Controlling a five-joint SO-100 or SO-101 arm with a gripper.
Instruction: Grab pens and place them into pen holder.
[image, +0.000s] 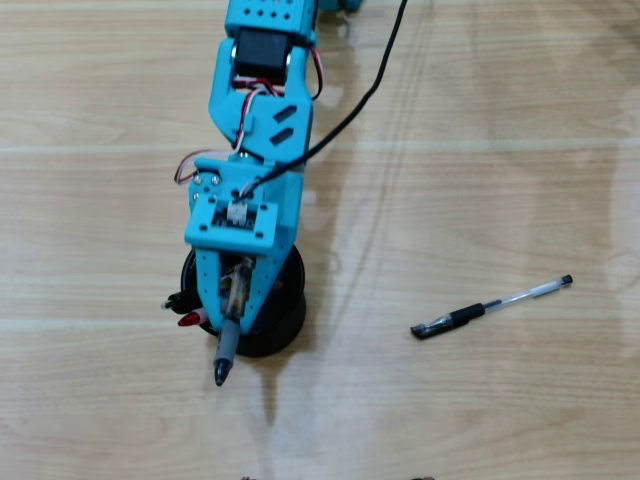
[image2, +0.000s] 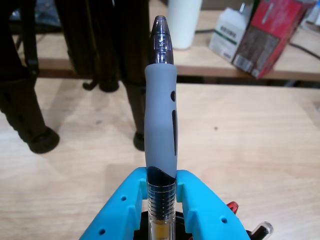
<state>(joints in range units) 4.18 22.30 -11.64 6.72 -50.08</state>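
Gripper (image: 229, 312) sits directly above the black pen holder (image: 285, 325) in the overhead view, closed on a pen with a grey grip (image: 227, 350) whose tip end sticks out past the holder's rim toward the bottom of the picture. In the wrist view the two blue fingers (image2: 197, 200) press against the clear barrel of that pen (image2: 161, 120), which runs straight away from the camera, the grey grip and tip pointing outward. So the pen is held roughly along the line of the fingers and looks tilted rather than hanging upright over the opening.

At least one other pen already rests in the holder: a red end (image: 187, 319) peeks out at its left edge in the overhead view, and a red cap and a clear cap show low in the wrist view.

A second loose pen (image: 492, 306), black-capped with a clear barrel, lies flat on the wooden table (image: 480, 180) well to the right of the holder.

The step in hand appears to be the drop-off. The next move likely calls for easing the fingers apart. Released as it is, the pen should drop into the holder.
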